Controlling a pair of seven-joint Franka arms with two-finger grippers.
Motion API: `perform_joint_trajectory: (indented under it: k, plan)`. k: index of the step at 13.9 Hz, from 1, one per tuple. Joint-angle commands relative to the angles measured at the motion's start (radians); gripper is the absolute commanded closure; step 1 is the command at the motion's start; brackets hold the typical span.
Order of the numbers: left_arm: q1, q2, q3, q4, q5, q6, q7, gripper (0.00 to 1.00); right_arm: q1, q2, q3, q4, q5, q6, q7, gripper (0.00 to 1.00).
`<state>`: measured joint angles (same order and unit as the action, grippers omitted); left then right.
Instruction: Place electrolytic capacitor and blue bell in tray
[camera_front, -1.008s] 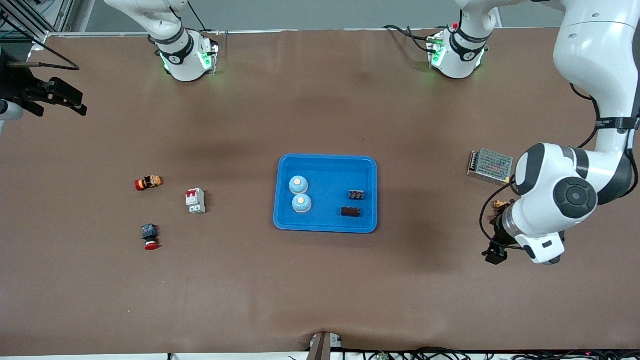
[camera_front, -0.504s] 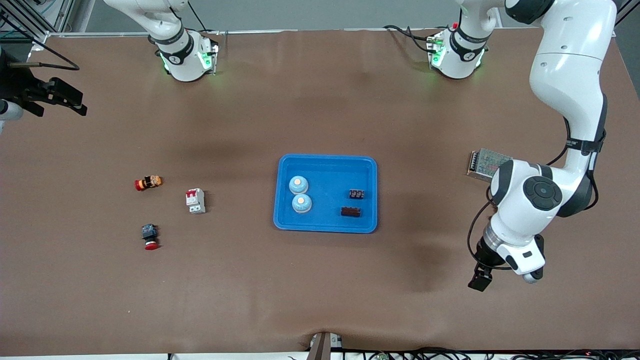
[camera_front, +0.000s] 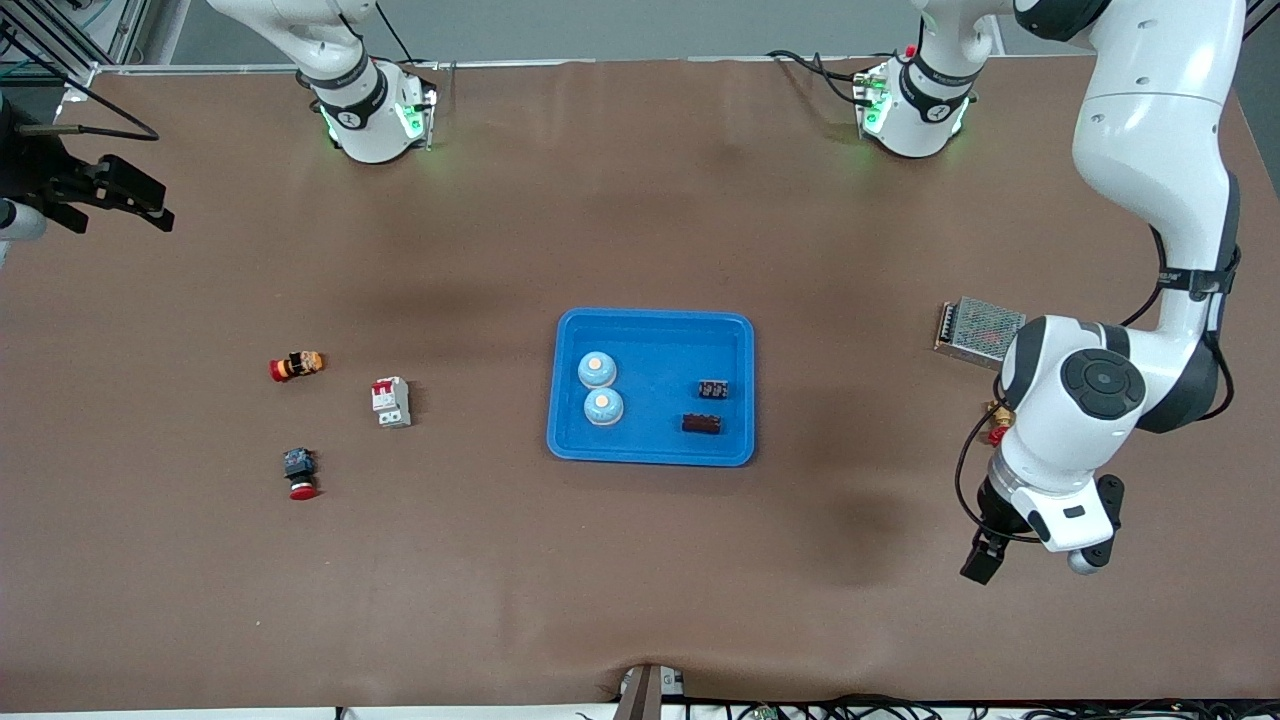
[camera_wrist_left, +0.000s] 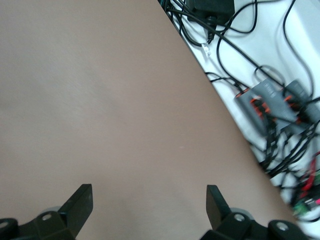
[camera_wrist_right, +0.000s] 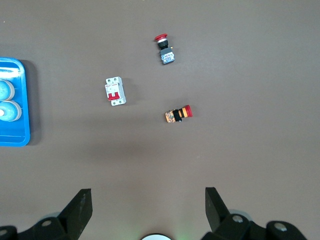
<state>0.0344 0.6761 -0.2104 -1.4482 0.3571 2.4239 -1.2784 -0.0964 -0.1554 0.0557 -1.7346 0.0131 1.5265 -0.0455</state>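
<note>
Capacitors and bells are not what the left end effector (camera_front: 985, 560) is dealing with now: its fingers (camera_wrist_left: 80, 202) stand wide apart with nothing between them, over bare counter (camera_front: 640, 560) near the left arm's end, by the edge where cables (camera_wrist_left: 270, 107) hang. The right end effector (camera_wrist_right: 147, 212), also spread and empty, hangs high over the right arm's end and waits. Outward from there, the tray (camera_front: 650, 452) sits mid-counter, already holding two blue bells (camera_front: 601, 388) side by side toward the right arm's end and two dark electrolytic capacitors (camera_front: 708, 406) toward the left arm's end, so the placing looks done. Judging by looks, the bells are light, rigid domes, probably slippery on their rounded tops, best pinched low across the base; the capacitors seem small, stiff and light, easiest taken across their short flat sides. A breaker (camera_front: 391, 402), two red push buttons (camera_front: 298, 365) and a metal power supply (camera_front: 978, 332) lie outside the tray.
</note>
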Motion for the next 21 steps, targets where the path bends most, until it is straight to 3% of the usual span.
perform_joint_trajectory:
  k: [1, 6, 10, 14, 21]
  plan:
    - [-0.001, -0.064, 0.006, -0.001, -0.05, -0.124, 0.164, 0.0, -0.017, 0.0, 0.013, 0.012, -0.015, -0.005, -0.011, 0.0]
    - [0.001, -0.15, 0.039, -0.001, -0.137, -0.282, 0.454, 0.0, -0.017, 0.0, 0.012, 0.012, -0.015, -0.005, -0.011, 0.0]
    - [-0.004, -0.26, 0.103, -0.004, -0.253, -0.461, 0.761, 0.0, -0.017, 0.0, 0.013, 0.012, -0.015, -0.003, -0.011, 0.0]
    - [-0.036, -0.343, 0.157, -0.006, -0.317, -0.594, 0.884, 0.0, -0.017, 0.0, 0.013, 0.012, -0.015, -0.003, -0.011, 0.0]
    - [-0.05, -0.486, 0.158, -0.006, -0.352, -0.801, 1.033, 0.0, -0.017, 0.0, 0.013, 0.013, -0.015, -0.003, -0.011, 0.0]
